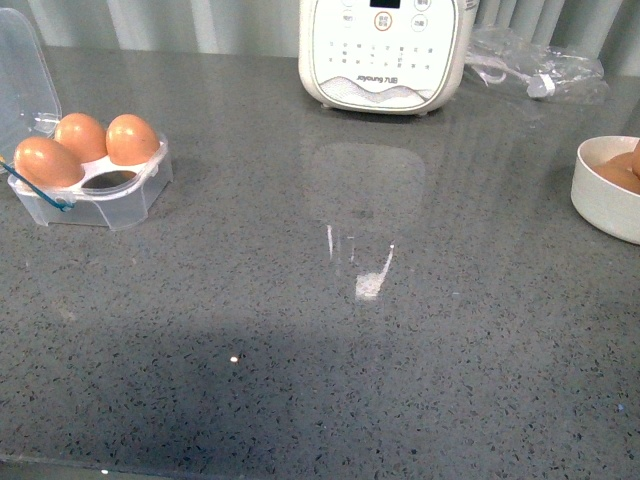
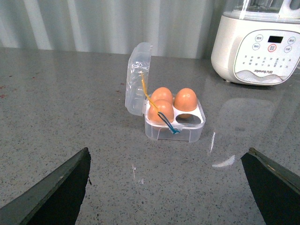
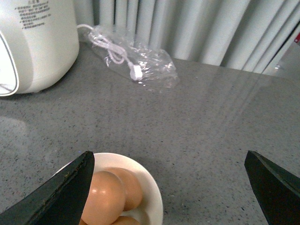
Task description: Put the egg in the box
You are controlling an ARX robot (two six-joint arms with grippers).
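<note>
Scanning the front view: neither arm showed. The box [image 1: 130,195] sat at the left side of the grey counter [image 1: 330,350], and its clear lid [image 1: 25,80] stood open at its left. Three box eggs [image 1: 80,135] filled three cups. The empty cup [image 1: 112,180] was the near-right one. A blue and yellow cord [image 1: 40,190] hung across the near-left side of the box.

A white bowl [image 1: 600,200] sat at the right edge, well apart from the box and cut off by the frame. The egg [image 1: 615,172] lay inside it, not in the box. A white cooker [image 1: 385,55] stood at the far centre. A plastic bag [image 1: 535,70] holding a white cable lay to the right of the cooker.

In the left wrist view, the left gripper [image 2: 167,154] hung above bare counter with its fingers [image 2: 61,187] wide apart and holding nothing. The box [image 2: 178,133] lay ahead of it, with the lid [image 2: 138,77] up and the cord [image 2: 166,121] draped over one egg.

In the right wrist view, the right gripper [image 3: 168,154] also had its fingers [image 3: 65,187] spread and held nothing. The bowl [image 3: 152,187] sat just beside one finger. It held the egg [image 3: 105,197] on top with at least two more bowl eggs [image 3: 131,185] beside it. I could not tell whether the finger touched the bowl. The bag [image 3: 136,61] and cooker [image 3: 37,42] lay beyond.
</note>
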